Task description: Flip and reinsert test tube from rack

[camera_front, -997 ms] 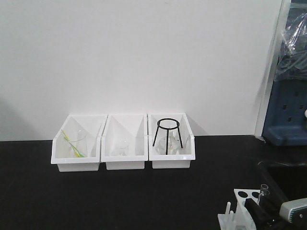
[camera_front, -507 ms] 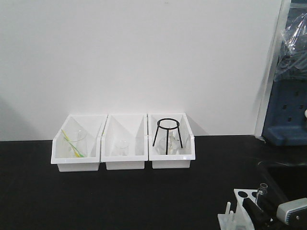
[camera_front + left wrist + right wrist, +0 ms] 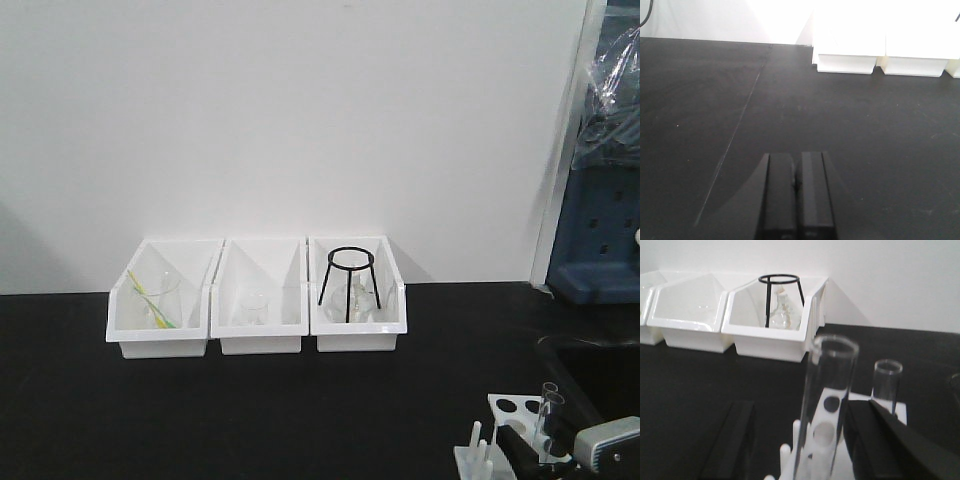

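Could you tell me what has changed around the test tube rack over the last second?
The right gripper has opened, and the test tube between its jaws now stands more upright over the rack. The three bins have not moved.

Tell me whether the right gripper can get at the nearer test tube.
Probably yes: the right gripper is open with the nearer test tube upright between its fingers, nothing blocking; a second tube stands behind.

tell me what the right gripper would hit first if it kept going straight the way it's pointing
Most likely the nearer test tube, which stands upright between the open fingers of the right gripper, over the rack. The second tube stands right of that line. Far beyond is the bin with the black ring stand. Depth is hard to judge.
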